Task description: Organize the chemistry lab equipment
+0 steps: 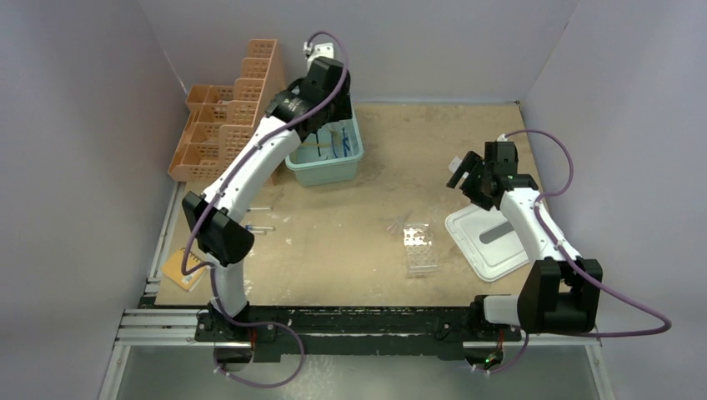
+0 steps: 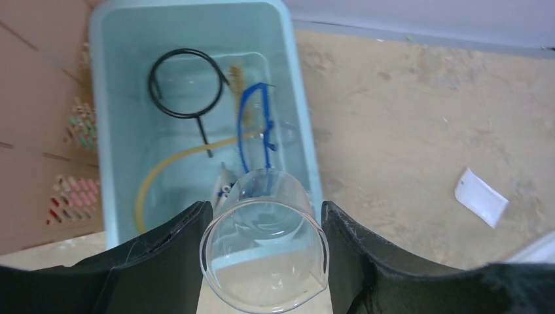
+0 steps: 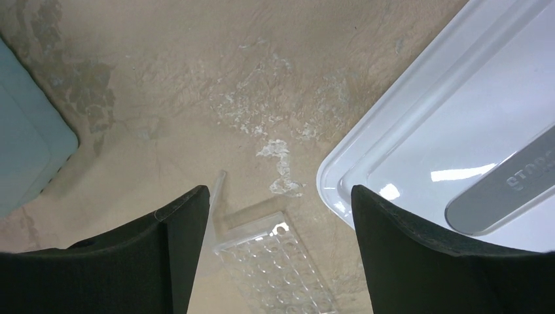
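Observation:
My left gripper (image 2: 264,212) is shut on a clear glass beaker (image 2: 262,261) and holds it above the near end of a light blue bin (image 2: 304,131). In the bin lie a black wire ring with stem (image 2: 183,84), an amber hose (image 2: 170,160), blue-framed goggles (image 2: 252,124) and blue-capped tubes (image 2: 224,186). My right gripper (image 3: 280,209) is open and empty behind and to the right of the clear tube rack (image 3: 278,268), which lies on the table (image 1: 419,248). Two tubes (image 1: 260,218) lie on the table beside the left arm.
A white tray (image 1: 475,237) with a grey strip (image 3: 510,186) lies right of the rack. An orange lattice rack (image 1: 225,117) stands at the back left. An orange notepad (image 1: 185,268) lies at the front left. A white paper scrap (image 2: 481,196) lies right of the bin.

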